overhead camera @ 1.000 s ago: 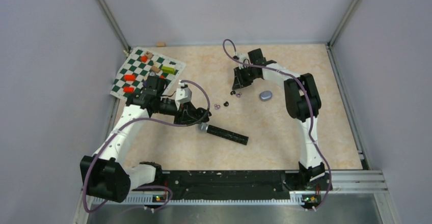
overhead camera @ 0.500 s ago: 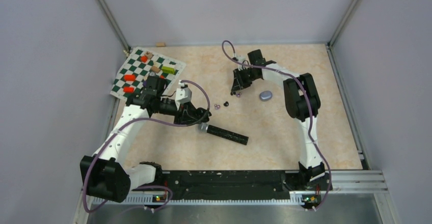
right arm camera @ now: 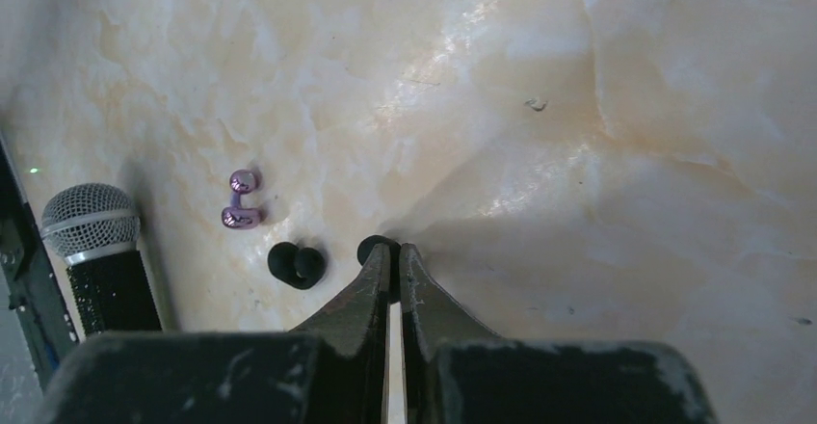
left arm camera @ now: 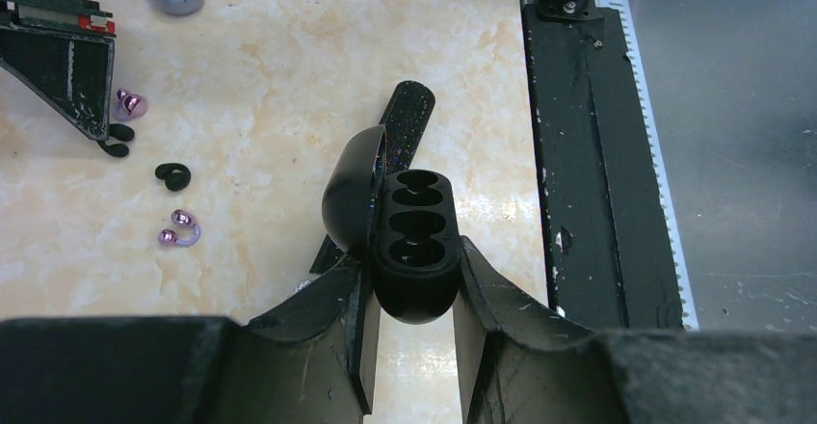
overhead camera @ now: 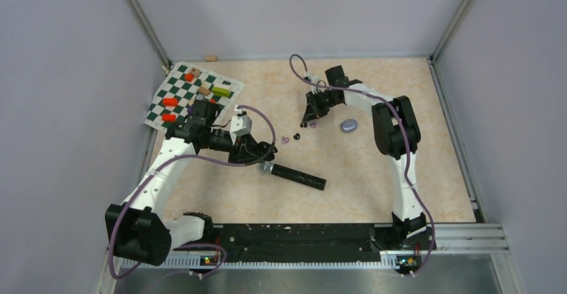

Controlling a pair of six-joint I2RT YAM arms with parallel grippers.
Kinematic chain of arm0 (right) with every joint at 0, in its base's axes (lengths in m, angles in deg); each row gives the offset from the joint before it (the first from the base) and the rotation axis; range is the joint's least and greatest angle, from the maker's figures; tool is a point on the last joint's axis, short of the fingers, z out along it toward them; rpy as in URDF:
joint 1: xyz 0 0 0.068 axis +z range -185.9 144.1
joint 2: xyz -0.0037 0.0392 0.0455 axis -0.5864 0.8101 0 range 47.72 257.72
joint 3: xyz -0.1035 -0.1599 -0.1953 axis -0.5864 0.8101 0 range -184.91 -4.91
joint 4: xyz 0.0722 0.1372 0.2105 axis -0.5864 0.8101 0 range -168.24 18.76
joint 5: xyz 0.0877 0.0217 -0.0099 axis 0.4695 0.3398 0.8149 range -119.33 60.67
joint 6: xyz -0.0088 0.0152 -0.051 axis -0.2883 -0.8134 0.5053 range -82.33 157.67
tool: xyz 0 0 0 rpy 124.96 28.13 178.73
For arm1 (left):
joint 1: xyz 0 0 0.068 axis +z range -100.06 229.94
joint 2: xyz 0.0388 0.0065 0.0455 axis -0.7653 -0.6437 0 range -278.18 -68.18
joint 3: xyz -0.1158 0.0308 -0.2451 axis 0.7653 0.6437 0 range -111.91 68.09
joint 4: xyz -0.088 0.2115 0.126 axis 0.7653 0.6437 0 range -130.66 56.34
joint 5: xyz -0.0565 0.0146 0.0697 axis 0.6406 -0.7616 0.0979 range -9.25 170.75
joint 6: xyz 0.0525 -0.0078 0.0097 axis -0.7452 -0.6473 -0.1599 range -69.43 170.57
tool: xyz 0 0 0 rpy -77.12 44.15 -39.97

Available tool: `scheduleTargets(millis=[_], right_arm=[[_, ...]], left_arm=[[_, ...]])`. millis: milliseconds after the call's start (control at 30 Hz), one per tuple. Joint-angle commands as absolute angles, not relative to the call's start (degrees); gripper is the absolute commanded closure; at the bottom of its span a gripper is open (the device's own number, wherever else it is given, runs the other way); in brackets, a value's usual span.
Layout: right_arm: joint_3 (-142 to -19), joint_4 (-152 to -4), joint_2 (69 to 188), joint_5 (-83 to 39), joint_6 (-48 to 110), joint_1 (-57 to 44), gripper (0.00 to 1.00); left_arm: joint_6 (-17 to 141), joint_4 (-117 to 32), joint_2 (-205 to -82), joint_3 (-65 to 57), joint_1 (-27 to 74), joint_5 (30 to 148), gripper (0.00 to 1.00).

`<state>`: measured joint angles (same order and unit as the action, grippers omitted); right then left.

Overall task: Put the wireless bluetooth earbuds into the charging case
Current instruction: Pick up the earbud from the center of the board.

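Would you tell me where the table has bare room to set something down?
Bare: the stretch between the microphone and the right arm; the far strip between the chessboard mat and the right gripper. Crowded: the centre, where the earbuds lie between the right gripper, shut on a black earbud, and the left gripper holding the charging case.

Charging case (left arm camera: 414, 241) looks like glossy black plastic, purple earbuds (left arm camera: 179, 218) shiny, black earbud (right arm camera: 378, 248) matt, table (right arm camera: 578, 106) polished marble-look, my right gripper (right arm camera: 390, 255) scuffed matt.
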<state>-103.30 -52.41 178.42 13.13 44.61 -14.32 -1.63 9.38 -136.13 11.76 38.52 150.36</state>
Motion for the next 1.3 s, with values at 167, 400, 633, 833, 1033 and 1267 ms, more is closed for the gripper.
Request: scheduleTargets(millis=[167, 400, 633, 833, 1033, 1267], right_arm=[[-102.2, -52.4, 170.4, 23.5, 47.3, -16.0, 1.0], [-96.2, -59.3, 156.6, 22.2, 44.5, -18.0, 1.0], [-85.4, -71.7, 137.5, 14.6, 41.0, -17.9, 1.0], [-73.6, -87.1, 121.7, 9.2, 36.6, -17.8, 1.0], [-66.3, -91.1, 114.6, 6.1, 36.9, -13.7, 1.0], [-60.6, -92.5, 112.1, 0.1, 43.0, -7.9, 1.0]], left_arm=[[0.8, 5.9, -135.4, 12.2, 38.3, 152.3, 1.0], [16.7, -9.3, -136.6, 13.4, 38.2, 150.2, 1.0], [29.2, -24.6, -137.9, 12.4, 36.9, 141.2, 1.0], [36.7, -26.7, -144.6, 4.6, 33.2, 140.1, 1.0], [46.0, -36.4, -147.4, 5.6, 27.3, 134.9, 1.0], [54.5, -39.2, -149.0, 3.5, 24.7, 135.6, 1.0]])
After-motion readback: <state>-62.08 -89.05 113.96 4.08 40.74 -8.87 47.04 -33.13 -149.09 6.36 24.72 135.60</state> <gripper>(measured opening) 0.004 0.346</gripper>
